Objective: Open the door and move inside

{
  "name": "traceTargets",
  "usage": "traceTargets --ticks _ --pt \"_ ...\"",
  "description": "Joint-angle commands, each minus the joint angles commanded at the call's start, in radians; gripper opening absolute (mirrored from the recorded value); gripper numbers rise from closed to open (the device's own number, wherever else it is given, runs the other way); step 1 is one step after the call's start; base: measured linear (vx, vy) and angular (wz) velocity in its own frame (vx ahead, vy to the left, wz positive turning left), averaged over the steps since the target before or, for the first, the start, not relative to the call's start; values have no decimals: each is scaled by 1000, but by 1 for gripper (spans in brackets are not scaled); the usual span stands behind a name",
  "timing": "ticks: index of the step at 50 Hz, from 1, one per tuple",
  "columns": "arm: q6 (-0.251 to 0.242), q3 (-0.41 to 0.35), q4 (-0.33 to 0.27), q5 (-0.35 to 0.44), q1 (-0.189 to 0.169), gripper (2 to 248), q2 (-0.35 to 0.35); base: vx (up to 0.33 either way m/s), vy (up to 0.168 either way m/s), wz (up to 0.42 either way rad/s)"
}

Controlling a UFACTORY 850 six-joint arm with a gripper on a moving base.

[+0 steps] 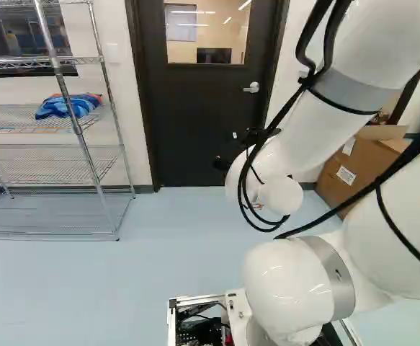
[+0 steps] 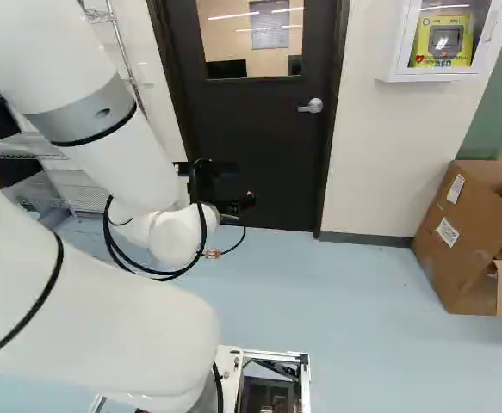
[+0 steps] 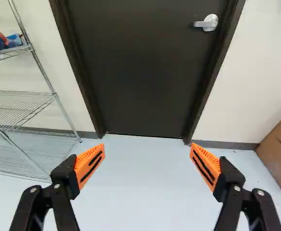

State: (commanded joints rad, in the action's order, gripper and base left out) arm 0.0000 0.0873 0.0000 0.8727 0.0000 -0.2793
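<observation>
One shiny wire rack (image 1: pixel 78 130) stands leftmost, crumpled blue cloth (image 1: pixel 65 107) near the right end of an upper shelf. Next, the pincer (image 2: pixel 223 186), fingers spread wide, faces a smooth dark door (image 3: pixel 140 72), closed in its frame, with a glass pane above and a metal handle (image 3: pixel 207 23) near its right edge. Further right, a white wall cabinet (image 2: pixel 431 77) holds a yellow case (image 2: pixel 424 41); below, an open-flapped cardboard box (image 2: pixel 466 249) rests on the floor (image 2: pixel 354 292).

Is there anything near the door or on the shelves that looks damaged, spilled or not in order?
No spill or damage stands out. Only slightly untidy: the cardboard box on the door's handle side has a flap hanging open, and a blue bundle lies crumpled on the wire rack.
</observation>
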Motion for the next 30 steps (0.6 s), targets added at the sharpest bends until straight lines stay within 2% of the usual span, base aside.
traceTargets --ticks 15,30 --pt "0 0 0 0 0 247 0 43 -11 4" --pt "0 0 0 0 0 247 0 108 -54 4"
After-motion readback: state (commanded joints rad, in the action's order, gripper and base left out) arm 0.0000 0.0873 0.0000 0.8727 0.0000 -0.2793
